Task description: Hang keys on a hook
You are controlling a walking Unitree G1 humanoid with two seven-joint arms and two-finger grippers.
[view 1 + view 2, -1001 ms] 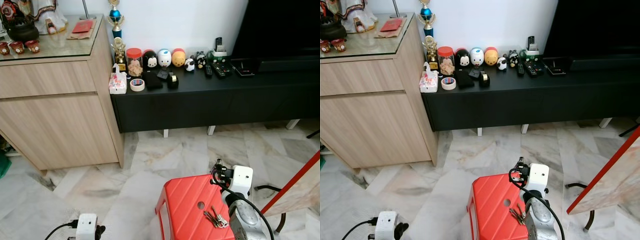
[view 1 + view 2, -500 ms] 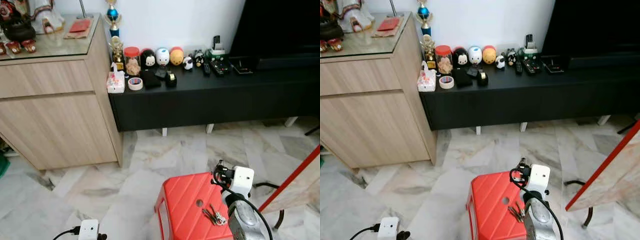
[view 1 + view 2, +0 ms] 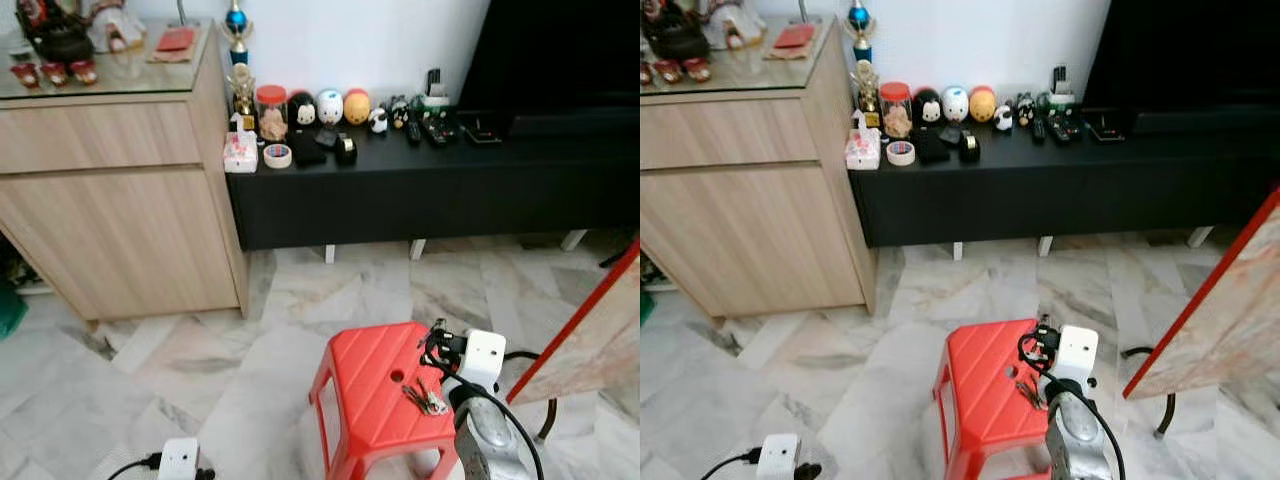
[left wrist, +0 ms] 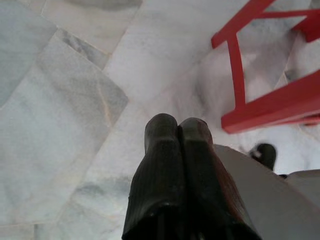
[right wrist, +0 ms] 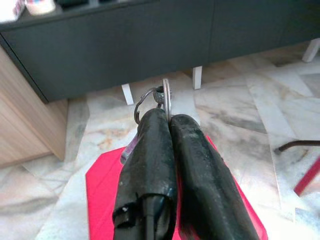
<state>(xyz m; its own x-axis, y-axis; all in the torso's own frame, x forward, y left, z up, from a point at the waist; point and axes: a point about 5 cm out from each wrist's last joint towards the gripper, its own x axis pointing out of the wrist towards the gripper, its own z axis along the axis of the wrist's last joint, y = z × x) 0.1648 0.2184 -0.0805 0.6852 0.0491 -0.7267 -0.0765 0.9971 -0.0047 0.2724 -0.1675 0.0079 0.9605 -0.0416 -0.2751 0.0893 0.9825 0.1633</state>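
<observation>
Keys (image 5: 152,97): pinched by their ring between the tips of the right gripper (image 5: 169,120); the bunch hangs beyond the fingertips, over the red stool (image 3: 375,400), toward its right edge.
Reason for hold: a grip on the ring alone leaves its loop free, which would suit slipping it over a hook.
Right gripper state: fingers pressed together on the ring, with no gap between them.
Right arm pose: forearm raised in front of the body, wrist camera uppermost, fingers aimed forward and down toward the black cabinet (image 3: 420,190).
Left gripper (image 4: 177,131): fingers closed on nothing, arm hanging idle over the marble floor (image 3: 200,380) beside the stool's legs.
Hook: none can be made out.
</observation>
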